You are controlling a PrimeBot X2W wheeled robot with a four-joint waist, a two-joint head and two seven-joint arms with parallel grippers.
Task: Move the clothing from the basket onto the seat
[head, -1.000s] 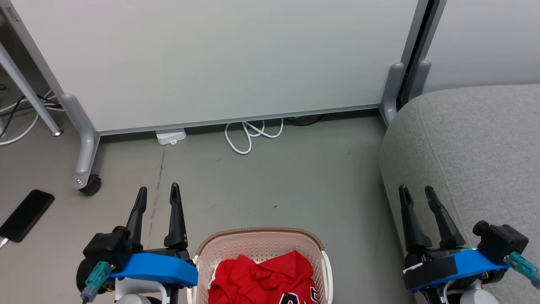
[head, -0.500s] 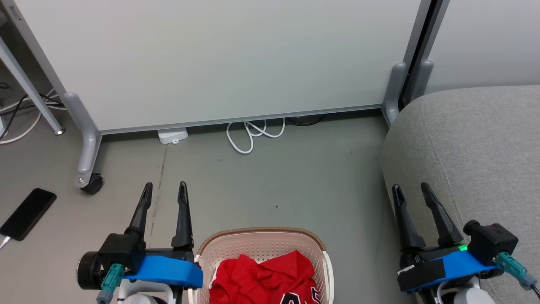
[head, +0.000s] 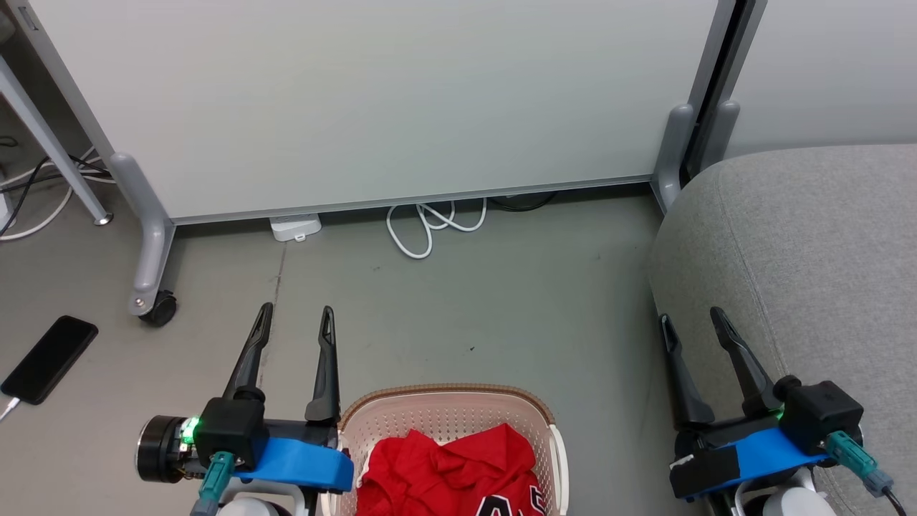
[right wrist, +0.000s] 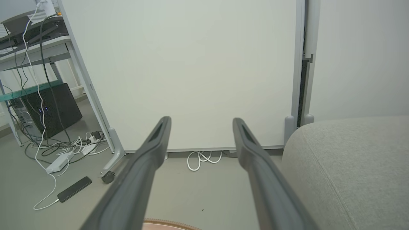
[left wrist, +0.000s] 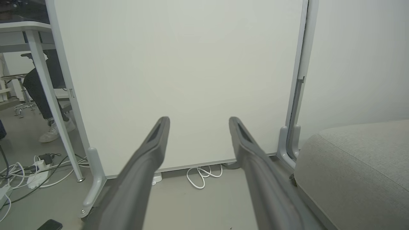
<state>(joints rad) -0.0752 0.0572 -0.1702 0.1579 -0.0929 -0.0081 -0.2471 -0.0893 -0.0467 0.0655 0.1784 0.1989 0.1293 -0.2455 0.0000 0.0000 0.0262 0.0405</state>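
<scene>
A: At the bottom centre of the head view, bunched inside the basket [head: 444,393]: the clothing [head: 458,473], red, numerals partly showing. None visible on the seat [head: 809,244] along the right edge.

B: Grip state?

A: Left tool [head: 296,309] at lower left, just beside the basket rim, fingers spread wide, gripping nothing. Right tool [head: 689,315] at lower right, overlapping the seat's edge in the picture, likewise spread and empty. Both pointing up the frame, away from the basket.

B: Looks like the opening step, then: reaching for a first garment.

A: Seems so. Next, probably: swing one tool inward over the basket, tilt down, sink the fingers into the red folds, close on a thick bunch.

B: Best to avoid a shallow pinch, and the rim.
</scene>
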